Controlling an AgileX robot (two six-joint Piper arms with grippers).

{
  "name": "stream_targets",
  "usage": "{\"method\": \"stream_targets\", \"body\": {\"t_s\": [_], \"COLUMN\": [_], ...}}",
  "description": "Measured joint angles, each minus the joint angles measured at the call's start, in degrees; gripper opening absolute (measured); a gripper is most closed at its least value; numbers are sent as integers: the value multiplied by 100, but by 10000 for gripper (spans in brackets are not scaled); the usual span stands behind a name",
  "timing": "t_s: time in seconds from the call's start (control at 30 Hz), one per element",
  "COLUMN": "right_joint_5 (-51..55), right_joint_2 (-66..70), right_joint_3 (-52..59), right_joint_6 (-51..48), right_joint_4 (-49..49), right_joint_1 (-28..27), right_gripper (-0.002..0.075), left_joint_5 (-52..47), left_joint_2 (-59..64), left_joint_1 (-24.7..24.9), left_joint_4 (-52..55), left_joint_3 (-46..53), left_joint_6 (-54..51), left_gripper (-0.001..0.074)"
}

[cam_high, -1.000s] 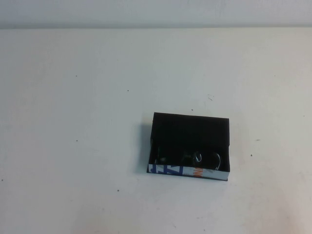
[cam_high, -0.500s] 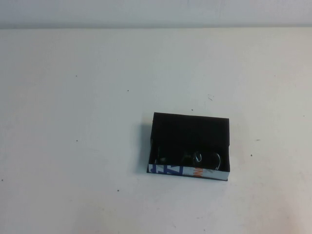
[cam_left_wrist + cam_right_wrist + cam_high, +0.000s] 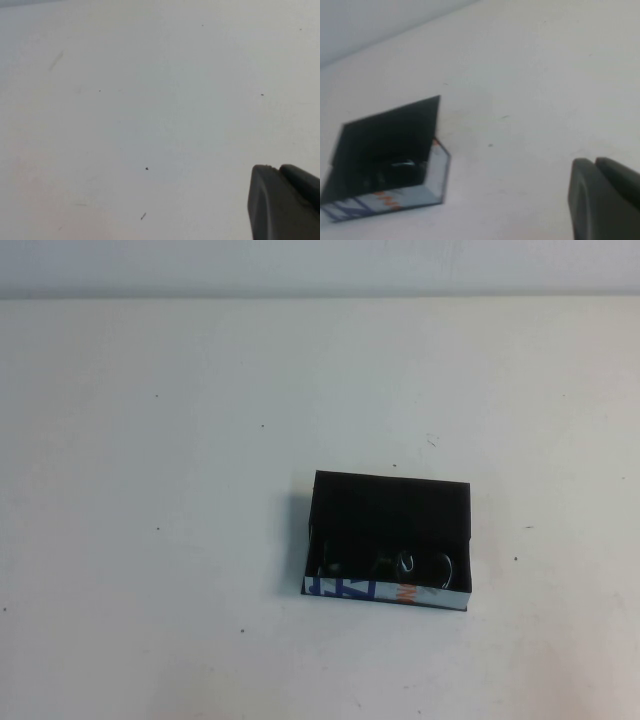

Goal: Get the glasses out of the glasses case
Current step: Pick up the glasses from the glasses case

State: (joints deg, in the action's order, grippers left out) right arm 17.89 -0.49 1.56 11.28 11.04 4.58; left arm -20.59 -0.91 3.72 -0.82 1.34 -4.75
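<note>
The glasses case (image 3: 388,515) is an open black box right of the table's middle, its white strip with blue lettering and an orange mark on the near side. The dark glasses (image 3: 400,563) lie inside it, against the near wall. The right wrist view shows the case (image 3: 385,135) with the glasses (image 3: 402,167) in it. My right gripper (image 3: 594,161) hangs off to the side of the case, fingers together and empty. My left gripper (image 3: 275,167) hangs over bare table, fingers together and empty. Neither gripper shows in the high view.
The white table (image 3: 150,490) carries only small dark specks around the case. Its far edge meets a pale wall along the top of the high view.
</note>
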Motion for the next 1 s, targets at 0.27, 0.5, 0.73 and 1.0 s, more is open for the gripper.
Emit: {"method": "stream_targets", "body": {"t_s": [0.27, 0.5, 0.73, 1.0], "right_joint_5": [-703, -1158, -1032, 143], "right_joint_2": [0, 0, 0, 847], "right_joint_3": [0, 0, 0, -752], "right_joint_6": [12, 12, -341, -1597], "right_joint_4": [3197, 3528, 3326, 3020], "right_joint_1": [0, 0, 0, 0], "right_gripper": [-18, -18, -18, -18], "left_joint_5": [0, 0, 0, 0], "left_joint_2": [0, 0, 0, 0], "left_joint_1": [0, 0, 0, 0], "left_joint_4": [0, 0, 0, 0], "left_joint_3": [0, 0, 0, 0], "left_joint_6": [0, 0, 0, 0], "left_gripper": [-5, -4, -4, -4]}}
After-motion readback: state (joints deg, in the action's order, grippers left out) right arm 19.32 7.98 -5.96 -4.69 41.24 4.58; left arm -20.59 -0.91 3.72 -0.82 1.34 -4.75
